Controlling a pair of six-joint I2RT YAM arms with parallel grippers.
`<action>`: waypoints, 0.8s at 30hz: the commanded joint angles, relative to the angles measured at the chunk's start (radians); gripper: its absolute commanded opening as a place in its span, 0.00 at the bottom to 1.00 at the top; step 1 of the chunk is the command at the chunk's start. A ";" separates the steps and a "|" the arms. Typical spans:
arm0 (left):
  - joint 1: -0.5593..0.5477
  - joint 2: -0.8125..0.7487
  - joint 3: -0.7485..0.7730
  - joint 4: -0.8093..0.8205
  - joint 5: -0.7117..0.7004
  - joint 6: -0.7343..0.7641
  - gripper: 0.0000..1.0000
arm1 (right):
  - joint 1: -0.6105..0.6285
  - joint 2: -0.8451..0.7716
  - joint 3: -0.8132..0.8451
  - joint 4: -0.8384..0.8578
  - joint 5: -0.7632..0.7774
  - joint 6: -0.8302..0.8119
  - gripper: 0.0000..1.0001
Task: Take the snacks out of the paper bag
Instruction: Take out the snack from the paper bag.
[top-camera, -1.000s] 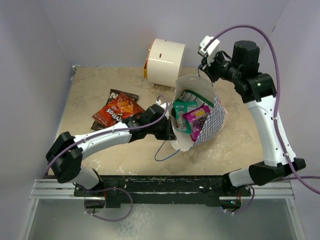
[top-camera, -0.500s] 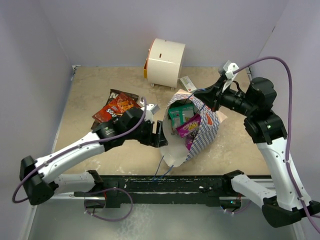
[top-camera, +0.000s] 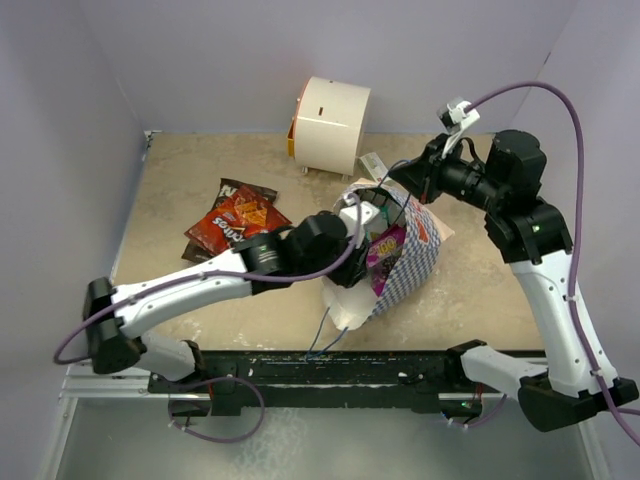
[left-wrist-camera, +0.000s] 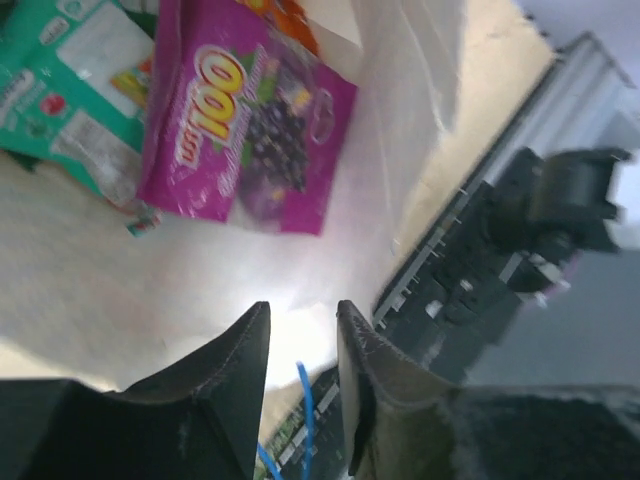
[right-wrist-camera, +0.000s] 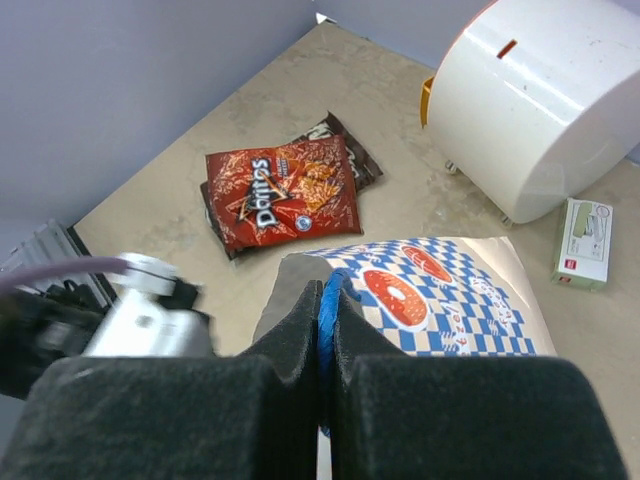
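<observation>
The paper bag (top-camera: 418, 252) was held by its blue string handle (right-wrist-camera: 327, 308), pinched in the closed right gripper (right-wrist-camera: 328, 290). The left gripper (left-wrist-camera: 300, 312) was seen at its mouth, jaws parted and empty, near the purple packet (left-wrist-camera: 250, 135) and teal packet (left-wrist-camera: 75, 95) inside.

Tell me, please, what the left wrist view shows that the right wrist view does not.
Only the left wrist view shows the purple packet and teal packet inside, beyond the open left gripper. Only the right wrist view shows the red chips bag, white appliance, small white box, and the right gripper shut on the blue string handle. Both show the paper bag.
</observation>
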 joint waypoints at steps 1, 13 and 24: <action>-0.002 0.178 0.126 0.021 -0.170 0.065 0.33 | 0.003 -0.041 0.048 -0.046 0.007 -0.026 0.00; 0.045 0.400 0.197 0.172 -0.161 0.195 0.25 | 0.003 -0.084 0.020 -0.035 0.014 -0.110 0.00; 0.082 0.449 0.206 0.257 -0.119 0.215 0.79 | 0.003 -0.069 0.043 -0.084 -0.008 -0.141 0.00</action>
